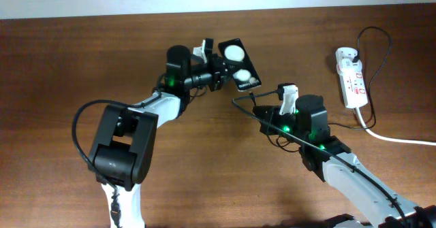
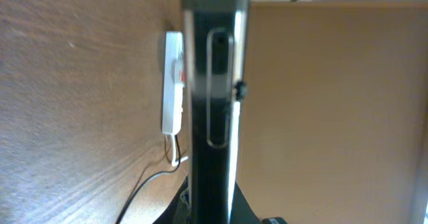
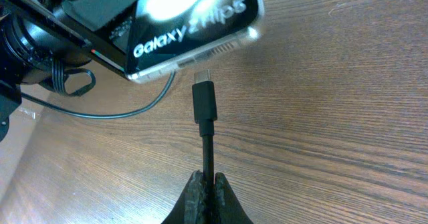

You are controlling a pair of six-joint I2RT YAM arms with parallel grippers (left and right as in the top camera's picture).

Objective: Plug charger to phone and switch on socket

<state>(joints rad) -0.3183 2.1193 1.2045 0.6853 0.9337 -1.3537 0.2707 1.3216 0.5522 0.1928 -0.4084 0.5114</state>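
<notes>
Near the table's middle, the left gripper clasped the phone. The right gripper pinched the charger, its tip just short of the phone's bottom edge. A slow, straight push, kept square, looked wisest. The socket lay well apart.
</notes>
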